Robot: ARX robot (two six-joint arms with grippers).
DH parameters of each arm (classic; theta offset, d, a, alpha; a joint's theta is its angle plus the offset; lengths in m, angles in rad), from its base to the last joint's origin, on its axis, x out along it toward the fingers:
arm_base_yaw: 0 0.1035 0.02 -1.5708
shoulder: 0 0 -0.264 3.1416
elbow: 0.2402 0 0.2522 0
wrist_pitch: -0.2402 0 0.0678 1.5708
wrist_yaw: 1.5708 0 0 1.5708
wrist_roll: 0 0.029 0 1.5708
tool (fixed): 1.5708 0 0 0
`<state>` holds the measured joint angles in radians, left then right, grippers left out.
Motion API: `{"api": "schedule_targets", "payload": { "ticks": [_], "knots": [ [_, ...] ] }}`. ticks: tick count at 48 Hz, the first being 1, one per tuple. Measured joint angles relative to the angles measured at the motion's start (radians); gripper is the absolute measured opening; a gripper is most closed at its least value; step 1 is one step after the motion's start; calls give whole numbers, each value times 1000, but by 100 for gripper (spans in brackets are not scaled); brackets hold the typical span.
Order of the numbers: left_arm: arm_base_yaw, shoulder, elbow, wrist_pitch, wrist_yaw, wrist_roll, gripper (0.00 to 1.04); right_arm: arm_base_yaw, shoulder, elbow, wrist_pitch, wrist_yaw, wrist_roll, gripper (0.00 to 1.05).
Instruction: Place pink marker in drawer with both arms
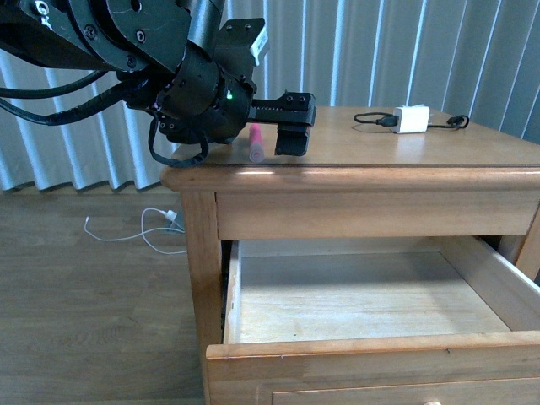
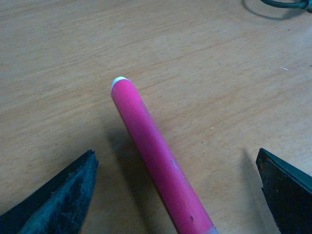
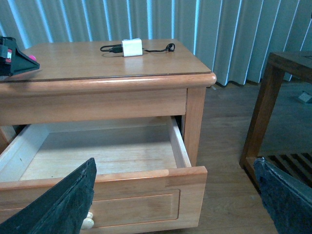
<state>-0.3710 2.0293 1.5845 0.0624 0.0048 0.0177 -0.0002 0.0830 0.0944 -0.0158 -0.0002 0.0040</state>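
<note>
The pink marker (image 1: 254,143) lies flat on the nightstand top, near its front left corner. My left gripper (image 1: 291,126) hovers low over it, open. In the left wrist view the marker (image 2: 156,156) lies between the two spread fingers (image 2: 63,200), touching neither. The drawer (image 1: 371,346) below is pulled well out, and its pale wood interior holds nothing. My right gripper (image 3: 174,163) is open in front of the drawer (image 3: 122,178), a little above its front panel, with nothing between its fingers. It does not show in the front view.
A white charger (image 1: 411,119) with a black cable lies at the back right of the nightstand top (image 1: 472,152). A dark wooden side table (image 3: 282,97) stands to the right of the nightstand. A white cable (image 1: 143,232) lies on the floor at left.
</note>
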Motion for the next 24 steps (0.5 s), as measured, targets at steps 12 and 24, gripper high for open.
{"api": "schedule_targets", "payload": {
  "ticks": [12, 24],
  "knots": [
    [-5, 2, 9, -29, -8, 47, 73, 0, 0, 0, 0, 0, 0, 96],
    [-5, 2, 14, -39, -10, 75, 36, 0, 0, 0, 0, 0, 0, 96]
  ]
}}
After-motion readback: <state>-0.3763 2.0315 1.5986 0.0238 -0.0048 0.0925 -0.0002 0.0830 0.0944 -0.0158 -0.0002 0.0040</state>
